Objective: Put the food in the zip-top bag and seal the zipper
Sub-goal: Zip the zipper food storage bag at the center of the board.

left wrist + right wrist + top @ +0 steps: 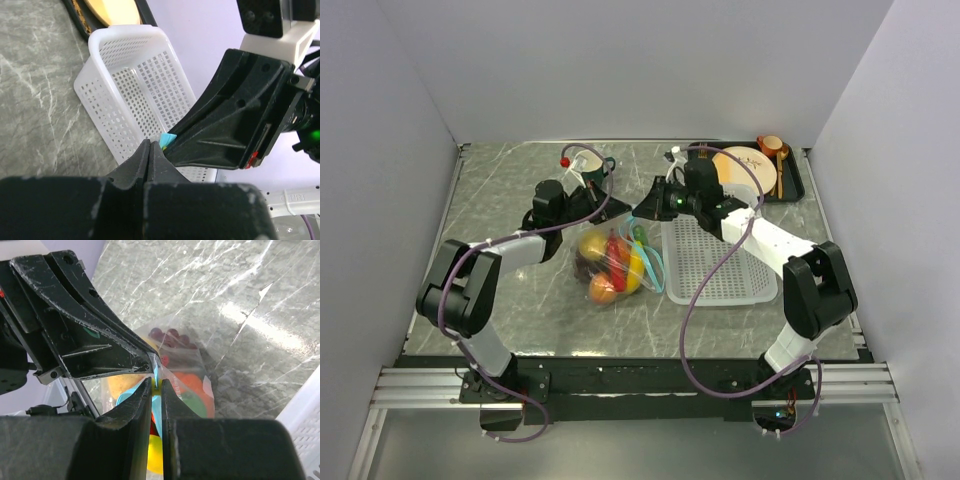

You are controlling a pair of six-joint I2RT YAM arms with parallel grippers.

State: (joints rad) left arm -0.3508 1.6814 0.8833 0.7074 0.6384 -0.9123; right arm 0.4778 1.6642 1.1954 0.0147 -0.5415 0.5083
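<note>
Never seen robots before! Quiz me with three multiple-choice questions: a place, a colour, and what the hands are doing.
1. The food bag lies: A) on the table, left of the white basket; B) inside the basket; C) on the floor.
2. Its mouth strip is: A) red; B) black; C) teal.
3. Left hand and right hand are: A) wide open; B) shut on the strip; C) out of sight.
A: it sits beside the basket. C: teal in both wrist views. B: each pinches it there.
</note>
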